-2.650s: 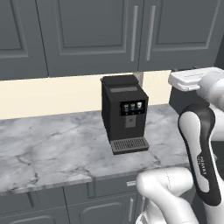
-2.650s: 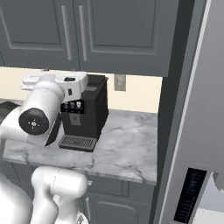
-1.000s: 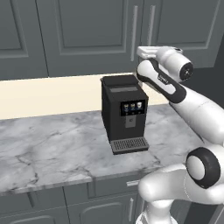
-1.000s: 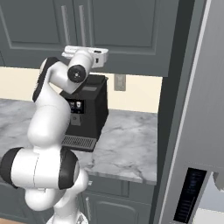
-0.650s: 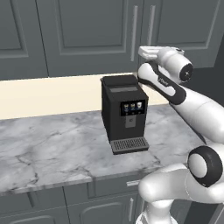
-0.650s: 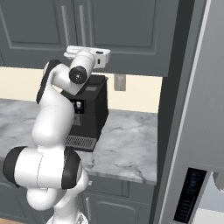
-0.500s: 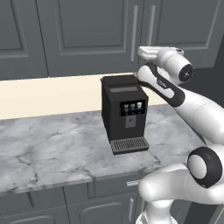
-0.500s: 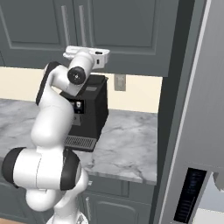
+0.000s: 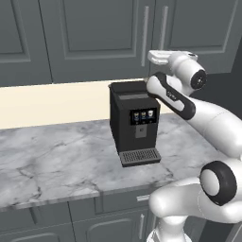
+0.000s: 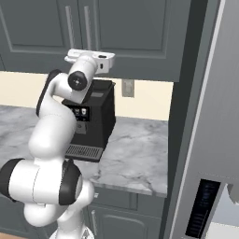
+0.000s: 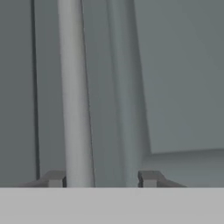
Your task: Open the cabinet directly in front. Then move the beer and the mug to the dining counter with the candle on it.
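The arm is stretched up and forward so the tool (image 11: 100, 179) faces the cabinet (image 9: 94, 38) square on, which makes sense: the doors are shut, and nothing inside can be reached until 1 of them swings out. The hand sits above the black coffee machine (image 9: 134, 123) that stands on the marble counter (image 9: 56, 156), high enough to meet the lower part of the door.

In the hand view, the silver bar handle (image 11: 75, 92) runs upright between the 2 fingertips (image 11: 56, 178), lying right against the left one, with a clear gap to the right one. So the tool is spread around the bar and not yet pinching it; the jaws look partly drawn in but have room left to close. I judge the step in hand to be taking hold of this handle for the pull.

From the left base view the tool's white body (image 9: 163, 57) hangs at the bottom of the right-hand door's handle (image 9: 163, 28), with the neighbouring door's handle (image 9: 145, 29) just beside it. The beer and mug, presumably behind those doors, are hidden.
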Tool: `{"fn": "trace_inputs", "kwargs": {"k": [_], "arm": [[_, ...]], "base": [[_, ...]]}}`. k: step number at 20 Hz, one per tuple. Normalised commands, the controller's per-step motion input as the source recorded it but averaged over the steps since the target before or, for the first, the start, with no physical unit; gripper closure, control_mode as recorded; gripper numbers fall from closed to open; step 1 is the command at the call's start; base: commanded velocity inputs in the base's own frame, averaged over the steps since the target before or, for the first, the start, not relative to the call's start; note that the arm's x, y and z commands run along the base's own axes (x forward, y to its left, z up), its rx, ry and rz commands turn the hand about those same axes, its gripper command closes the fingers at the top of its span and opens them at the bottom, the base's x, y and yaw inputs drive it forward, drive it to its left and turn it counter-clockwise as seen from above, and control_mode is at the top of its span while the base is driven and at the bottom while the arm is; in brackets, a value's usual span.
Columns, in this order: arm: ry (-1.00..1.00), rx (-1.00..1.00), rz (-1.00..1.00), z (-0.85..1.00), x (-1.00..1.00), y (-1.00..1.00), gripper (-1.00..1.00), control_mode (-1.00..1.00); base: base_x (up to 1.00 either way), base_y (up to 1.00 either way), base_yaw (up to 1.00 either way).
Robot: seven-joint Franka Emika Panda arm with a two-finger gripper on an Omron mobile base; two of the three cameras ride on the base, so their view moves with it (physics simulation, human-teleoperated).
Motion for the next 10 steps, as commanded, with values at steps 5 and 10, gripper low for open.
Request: {"fn": "trace_inputs", "kwargs": {"k": [5, 10], "arm": [[0.00, 0.00, 0.00, 0.02, -0.01, -0.10, 1.00, -1.00], [0.00, 0.03, 0.00, 0.24, -0.20, -0.65, 1.00, -1.00]], "base": [[0.00, 0.00, 0.00], [0.00, 0.00, 0.00]]}}
